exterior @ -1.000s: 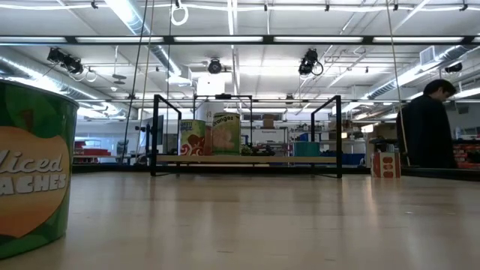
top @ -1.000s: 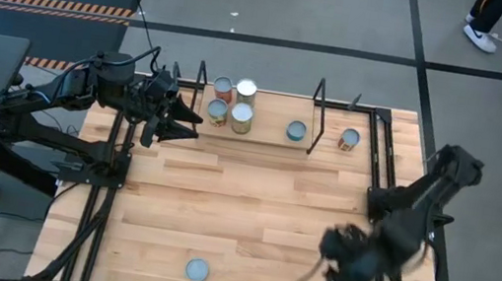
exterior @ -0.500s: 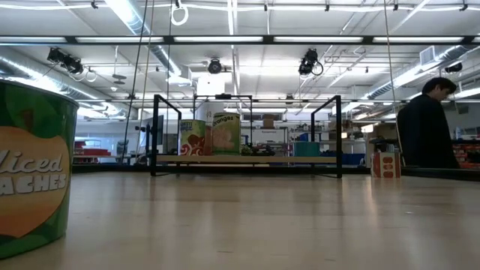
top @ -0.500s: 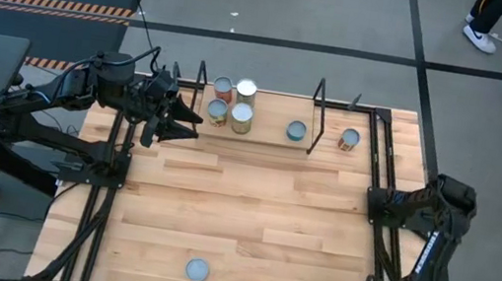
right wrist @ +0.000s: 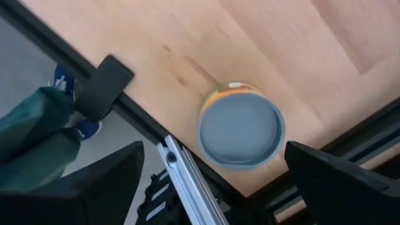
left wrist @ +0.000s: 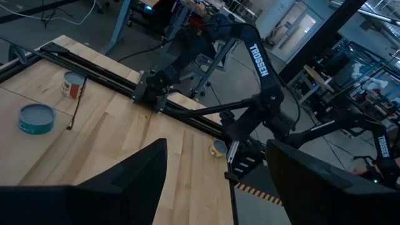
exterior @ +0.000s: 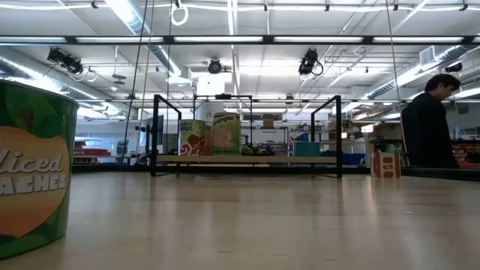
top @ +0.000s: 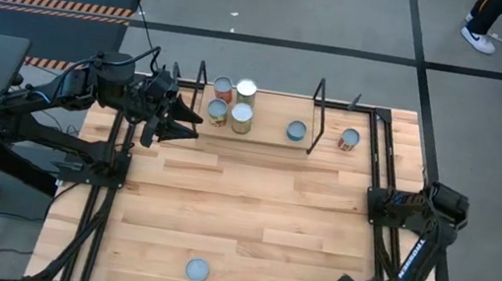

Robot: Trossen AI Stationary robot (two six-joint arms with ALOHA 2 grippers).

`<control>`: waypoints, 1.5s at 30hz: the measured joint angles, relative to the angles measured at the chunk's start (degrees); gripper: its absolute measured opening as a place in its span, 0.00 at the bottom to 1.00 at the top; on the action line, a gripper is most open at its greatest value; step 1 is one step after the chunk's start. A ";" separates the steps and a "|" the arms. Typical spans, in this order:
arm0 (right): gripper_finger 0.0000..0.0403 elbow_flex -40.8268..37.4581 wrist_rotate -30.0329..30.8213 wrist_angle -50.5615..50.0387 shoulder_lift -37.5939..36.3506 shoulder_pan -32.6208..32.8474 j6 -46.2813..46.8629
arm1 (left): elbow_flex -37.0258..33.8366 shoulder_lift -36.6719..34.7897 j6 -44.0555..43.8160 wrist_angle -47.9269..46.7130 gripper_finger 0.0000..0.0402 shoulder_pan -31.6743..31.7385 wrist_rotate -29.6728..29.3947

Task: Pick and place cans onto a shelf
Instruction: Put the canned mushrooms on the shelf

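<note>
Currently: left end effector waiting spread apart beside the shelf | four cans on the shelf's left end | right end effector hovering, fingers parted, above a can at the bench near-right edge; centering before descending looks wise.

Wooden table and shelf with their cans

Four cans were grouped at the shelf's left end, and a teal-topped can stood near its right uprights. On the tabletop, one can was seen just right of the shelf, another near the front edge, and one at the corner.
</note>
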 joint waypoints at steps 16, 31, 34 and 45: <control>0.99 -10.23 -4.85 11.68 -0.99 -0.10 3.54 | 0.00 0.00 -0.02 0.00 0.68 -0.01 -0.01; 0.96 -15.99 -4.30 16.57 -0.69 -0.12 -0.22 | 0.00 0.00 -0.02 0.00 0.68 -0.01 -0.01; 0.91 -17.38 -5.51 17.93 -0.69 -0.32 -3.46 | 0.00 0.00 -0.02 0.00 0.68 -0.01 -0.01; 0.72 -10.33 -8.45 7.14 -3.90 -13.92 -32.52 | 0.00 0.00 -0.02 0.00 0.68 0.01 -0.01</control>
